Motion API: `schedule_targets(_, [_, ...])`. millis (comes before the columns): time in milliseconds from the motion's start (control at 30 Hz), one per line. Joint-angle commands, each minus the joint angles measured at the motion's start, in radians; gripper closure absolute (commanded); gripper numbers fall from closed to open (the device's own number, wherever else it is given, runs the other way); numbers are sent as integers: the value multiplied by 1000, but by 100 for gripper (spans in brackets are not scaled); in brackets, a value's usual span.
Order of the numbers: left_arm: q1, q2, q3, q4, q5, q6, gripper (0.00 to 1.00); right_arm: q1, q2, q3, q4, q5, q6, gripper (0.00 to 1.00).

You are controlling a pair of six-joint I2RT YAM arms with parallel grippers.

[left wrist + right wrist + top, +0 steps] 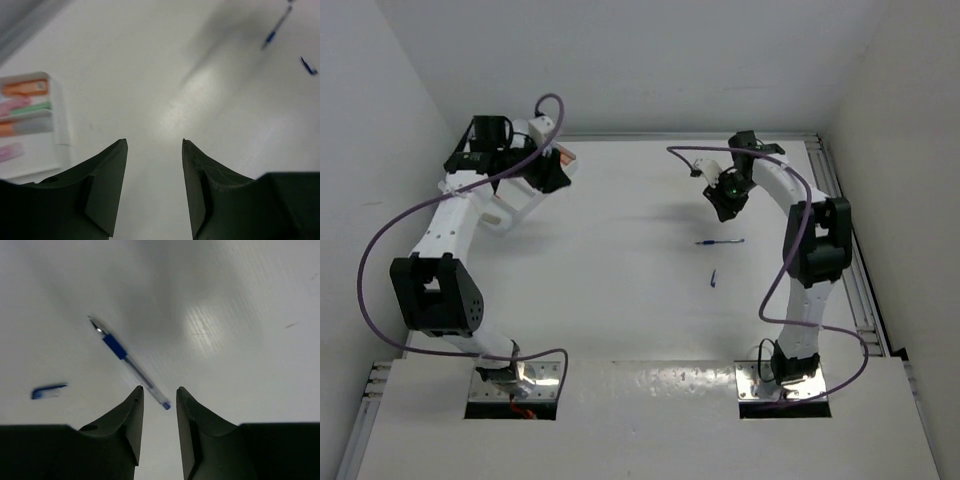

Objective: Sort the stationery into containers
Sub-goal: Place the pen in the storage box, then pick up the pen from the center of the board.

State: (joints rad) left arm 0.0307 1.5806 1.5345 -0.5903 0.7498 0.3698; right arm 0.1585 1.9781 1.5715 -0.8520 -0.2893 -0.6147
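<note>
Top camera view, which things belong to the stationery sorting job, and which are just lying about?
Job: blue pen, small blue piece, white tray, markers inside it.
Not the job: purple cables, side rail.

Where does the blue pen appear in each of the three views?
Top external: blue pen right of centre, lying nearly level.
Left wrist: top right corner.
Right wrist: left of centre, slanting down toward the bottom middle.
Shared landmark: the small blue piece near it, in all three.
</note>
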Motion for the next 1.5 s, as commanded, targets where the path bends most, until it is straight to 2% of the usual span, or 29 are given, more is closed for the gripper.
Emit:
schedule_targets(0, [-78, -59, -86, -95, 46, 121, 46, -17, 54, 122, -136, 72, -282, 68])
schedule_targets(133, [-159, -96, -172, -46, 10, 115, 46, -16, 119, 173, -176, 93, -374, 69])
schedule_targets(400, [-187, -79, -180, -11, -7, 92, 46, -8, 114, 133, -263, 94, -457, 64])
schedule_targets(500, [-190, -80, -206, 30, 2, 49, 45, 1, 100, 65, -236, 130, -474, 64])
schedule_targets(633, [-193, -77, -220, 55, 13, 9, 45, 21, 122, 65, -231, 165, -480, 65])
schedule_targets(1067, [-190, -65, -234, 89, 23, -42, 45, 75, 176, 10, -165, 257, -491, 69])
schedule_targets(1333, [-187, -50, -232, 104, 28, -58, 44, 82, 197, -24, -133, 262, -519, 69])
schedule_targets(1467, [-184, -44, -232, 103, 29, -63, 44, 91, 218, -33, -125, 276, -540, 73])
